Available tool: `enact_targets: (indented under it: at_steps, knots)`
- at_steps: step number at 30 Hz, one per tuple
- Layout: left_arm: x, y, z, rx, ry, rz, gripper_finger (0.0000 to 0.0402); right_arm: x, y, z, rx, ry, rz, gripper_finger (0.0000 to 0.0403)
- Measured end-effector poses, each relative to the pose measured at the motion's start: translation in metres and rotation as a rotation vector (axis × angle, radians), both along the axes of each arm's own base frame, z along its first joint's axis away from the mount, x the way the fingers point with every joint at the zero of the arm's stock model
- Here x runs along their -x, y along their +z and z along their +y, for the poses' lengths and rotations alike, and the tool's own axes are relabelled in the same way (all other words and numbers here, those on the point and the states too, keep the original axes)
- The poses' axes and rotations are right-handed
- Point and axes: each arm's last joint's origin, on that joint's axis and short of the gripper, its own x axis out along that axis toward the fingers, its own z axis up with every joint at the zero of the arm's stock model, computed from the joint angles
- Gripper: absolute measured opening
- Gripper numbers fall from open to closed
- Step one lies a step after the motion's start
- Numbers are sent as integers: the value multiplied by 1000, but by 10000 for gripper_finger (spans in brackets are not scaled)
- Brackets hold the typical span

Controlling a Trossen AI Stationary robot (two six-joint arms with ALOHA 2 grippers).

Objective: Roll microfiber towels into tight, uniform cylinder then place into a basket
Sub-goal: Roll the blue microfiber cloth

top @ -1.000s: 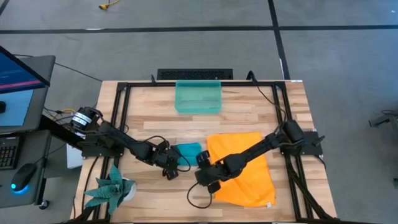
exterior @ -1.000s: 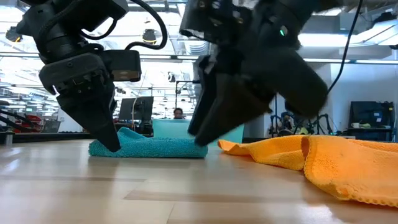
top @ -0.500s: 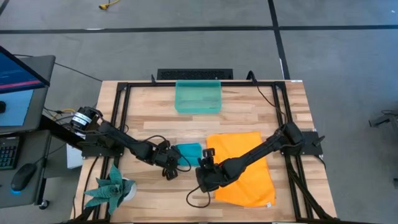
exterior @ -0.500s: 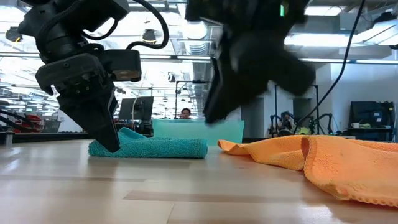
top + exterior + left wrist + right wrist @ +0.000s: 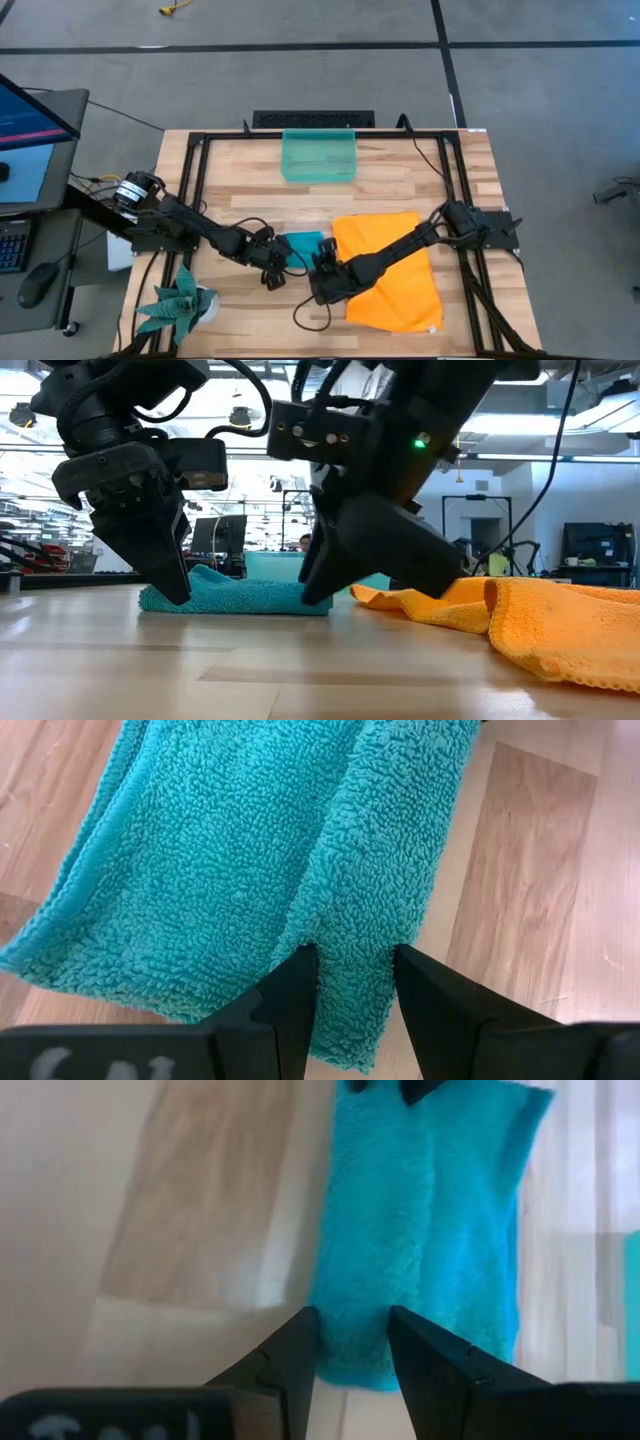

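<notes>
The teal-blue towel (image 5: 305, 242) lies flat and partly folded on the wooden table, left of the larger orange towel (image 5: 392, 268), which lies spread out and rumpled. My left gripper (image 5: 277, 265) stands at the teal towel's near-left end, shut on a fold of it (image 5: 350, 935). My right gripper (image 5: 320, 264) slants down at the towel's near-right end (image 5: 352, 1342), open, with one finger beside the cloth's edge and the other on the cloth. The translucent teal-green basket (image 5: 319, 156) stands at the far middle of the table. My left gripper pinches a raised fold of the teal towel (image 5: 352, 955) between its two fingers, close to the towel's end. The fingers slant down from the table's left and lie on either side of the fold. The towel stays on the table. My right gripper touches the towel's other end (image 5: 308, 596) with its fingertips, slanting down from the right. One finger (image 5: 300, 1342) stands at the cloth's outer edge and the other (image 5: 412, 1342) rests on the cloth. I cannot tell whether they pinch it.
A green spiky plant (image 5: 182, 300) stands at the table's near left corner. A black metal frame (image 5: 190, 150) runs round the table's edges. Cables (image 5: 318, 318) loop on the wood near the front edge.
My right gripper rose clear of the teal towel, then came back down to its near-right end, tipping more steeply and ending a little nearer the table's left. The teal towel has stayed flat on the table.
</notes>
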Motion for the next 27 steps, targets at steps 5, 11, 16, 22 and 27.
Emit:
enact_targets:
  at_steps: [5, 11, 16, 22, 27]
  knots:
    - [0, 0, 0, -1, 1, -1, 132, -6, -11, -9, 8, -28, 13, 150]
    - [0, 0, 0, -7, 3, -5, 132, -11, -21, -17, -13, -37, 36, 146]
    - [0, 0, -1, -28, -10, -10, 132, -14, -22, -24, -32, -49, 42, 123]
    - [5, 0, -12, -149, -98, -38, 132, -14, -23, -27, -35, -54, 46, 58]
    - [5, 9, -20, -223, -146, 1, 132, -15, -24, -28, -51, -68, 47, 12]
